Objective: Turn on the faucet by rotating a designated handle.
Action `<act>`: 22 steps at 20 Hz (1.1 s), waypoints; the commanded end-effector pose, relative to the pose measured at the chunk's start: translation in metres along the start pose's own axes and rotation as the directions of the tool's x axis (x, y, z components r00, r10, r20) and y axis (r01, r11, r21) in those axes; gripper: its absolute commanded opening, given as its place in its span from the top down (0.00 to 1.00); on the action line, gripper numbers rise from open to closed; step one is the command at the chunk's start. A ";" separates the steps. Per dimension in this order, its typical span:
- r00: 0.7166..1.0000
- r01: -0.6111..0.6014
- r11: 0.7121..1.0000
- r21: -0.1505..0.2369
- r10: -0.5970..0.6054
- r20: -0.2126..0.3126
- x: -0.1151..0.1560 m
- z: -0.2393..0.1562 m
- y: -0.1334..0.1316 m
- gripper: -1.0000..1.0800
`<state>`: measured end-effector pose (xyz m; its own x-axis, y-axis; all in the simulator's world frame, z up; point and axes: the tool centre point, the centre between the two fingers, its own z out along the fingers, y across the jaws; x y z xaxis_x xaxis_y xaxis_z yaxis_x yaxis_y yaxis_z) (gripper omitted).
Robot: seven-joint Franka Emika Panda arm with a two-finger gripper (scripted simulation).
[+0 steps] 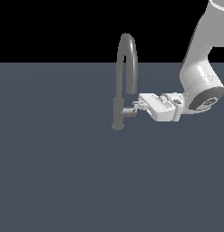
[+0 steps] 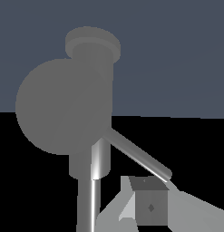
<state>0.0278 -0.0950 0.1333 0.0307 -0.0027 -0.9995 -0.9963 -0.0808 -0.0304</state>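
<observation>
The faucet stands upright in the exterior view, with its arched spout above a cylindrical body and a small round base. The handle is a thin lever sticking out from the body toward the exterior view's right. My gripper lies level and points at the faucet, its fingertips at the handle's outer end. In the wrist view the faucet fills the middle. The handle runs slanting down to my gripper. The fingers look closed together, and the lever's tip sits right against them, not between them.
The faucet stands on a flat dark blue-grey surface. My white arm comes in from the exterior view's upper right. Nothing else shows.
</observation>
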 end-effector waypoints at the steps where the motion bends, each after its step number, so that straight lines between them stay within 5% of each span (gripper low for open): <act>1: 1.000 -0.020 1.000 0.001 0.020 0.004 0.021 0.000 0.013 1.00; 4: 1.000 -0.026 1.000 0.001 0.026 0.005 0.034 0.000 0.021 1.00; 5: 1.000 0.007 1.000 -0.003 -0.007 0.001 0.012 0.000 0.009 1.00; 13: 1.000 -0.024 1.000 0.001 0.024 0.005 0.064 0.000 0.021 1.00; 15: 1.000 0.012 1.000 -0.006 -0.012 0.004 0.040 0.000 0.010 1.00; 22: 1.000 -0.007 1.000 -0.002 0.007 0.005 0.068 0.000 0.008 1.00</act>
<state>0.0255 -0.0955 0.0867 0.0490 0.0081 -0.9988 -0.9944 -0.0936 -0.0495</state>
